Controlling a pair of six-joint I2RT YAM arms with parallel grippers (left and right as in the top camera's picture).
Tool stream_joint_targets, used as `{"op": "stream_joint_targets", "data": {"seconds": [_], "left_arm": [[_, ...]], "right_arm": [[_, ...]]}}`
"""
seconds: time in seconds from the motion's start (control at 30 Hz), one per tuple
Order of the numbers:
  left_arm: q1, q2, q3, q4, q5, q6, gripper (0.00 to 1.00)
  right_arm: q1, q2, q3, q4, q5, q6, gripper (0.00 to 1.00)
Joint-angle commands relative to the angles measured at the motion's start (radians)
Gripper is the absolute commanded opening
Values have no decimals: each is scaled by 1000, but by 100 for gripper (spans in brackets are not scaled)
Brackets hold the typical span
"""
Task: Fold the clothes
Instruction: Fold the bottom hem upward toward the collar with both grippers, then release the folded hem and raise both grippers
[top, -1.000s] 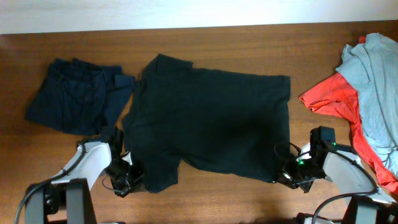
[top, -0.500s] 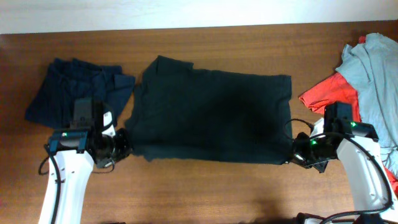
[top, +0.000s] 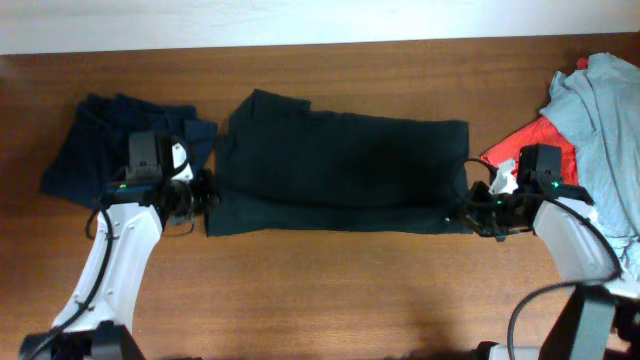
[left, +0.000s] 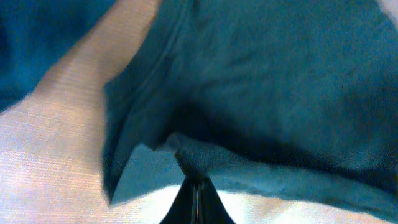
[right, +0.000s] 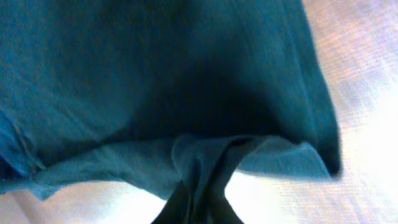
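- The left fingers (left: 196, 200) are pinched shut on the left near corner of the T-shirt (top: 340, 175).
- The right fingers (right: 198, 202) are closed on its right near corner.
- The T-shirt is spread mid-worktop (top: 330, 290), its near part doubled over.
- A navy garment (top: 105, 150) is seen left, a red garment (top: 540, 145) and a grey garment (top: 605, 100) right.

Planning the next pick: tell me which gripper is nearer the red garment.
Right. The right gripper grips the black T-shirt just beside the red garment; the left gripper holds its opposite edge, by the navy garment.
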Motion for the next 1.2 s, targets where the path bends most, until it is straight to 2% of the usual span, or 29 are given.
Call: {"op": "stream_joint_targets", "data": {"seconds": [0.0,0.27,0.47,0.73,0.77,0.8,0.83,0.87,0.9,0.93,1.0,1.03,1.17], "left_arm": [[-19,41,12,93,46,16,1],[-39,137,12,229,27,16,1],[-39,167,13,320,27,16,1],[-41,177,63,344,26,12,1],[-41,177,66,344,27,12,1],[-41,177,66,344,26,12,1],[-41,177,66,344,27,12,1],[-41,177,66,341,26,13,6],[-40,177,68,341,27,13,16],[-40,177,73,336,27,16,35],[-40,177,103,309,27,43,57],[-40,177,159,252,26,87,63],[-46,177,385,41,-68,206,66]], "right_arm": [[5,47,12,75,-62,63,8],[6,99,12,222,-61,112,8],[6,103,12,268,-60,135,8],[6,103,12,298,-27,142,8],[6,103,12,299,-27,141,10],[6,103,12,299,-27,141,17],[6,103,12,300,-27,141,30],[6,103,12,301,-27,140,40],[6,103,12,301,-28,140,42],[6,103,13,301,-28,140,43],[5,103,14,300,-28,140,43],[5,102,23,296,-36,124,43],[6,93,116,214,-54,70,43]]}}
